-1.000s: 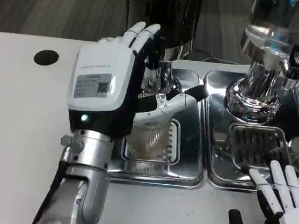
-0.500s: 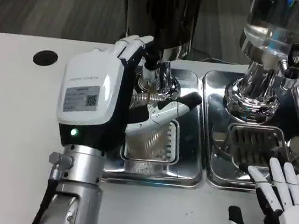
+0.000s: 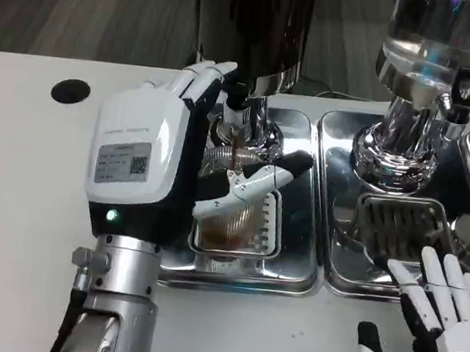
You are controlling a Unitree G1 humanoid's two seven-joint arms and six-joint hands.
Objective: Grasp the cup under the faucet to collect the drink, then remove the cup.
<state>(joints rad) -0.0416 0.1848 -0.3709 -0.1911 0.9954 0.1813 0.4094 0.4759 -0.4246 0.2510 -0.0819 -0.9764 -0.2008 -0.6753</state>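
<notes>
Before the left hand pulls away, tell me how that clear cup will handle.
The cup looks like thin ribbed clear plastic, so it probably flexes if the left hand squeezes hard. Brown drink is running into it, so it is likely getting heavier and could slosh if tilted. Its wall may be slippery.

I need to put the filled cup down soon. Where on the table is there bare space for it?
Bare white table lies left of the left robot hand, below the black hole. A narrower strip runs before the steel drip tray. Around the cup it is crowded.
</notes>
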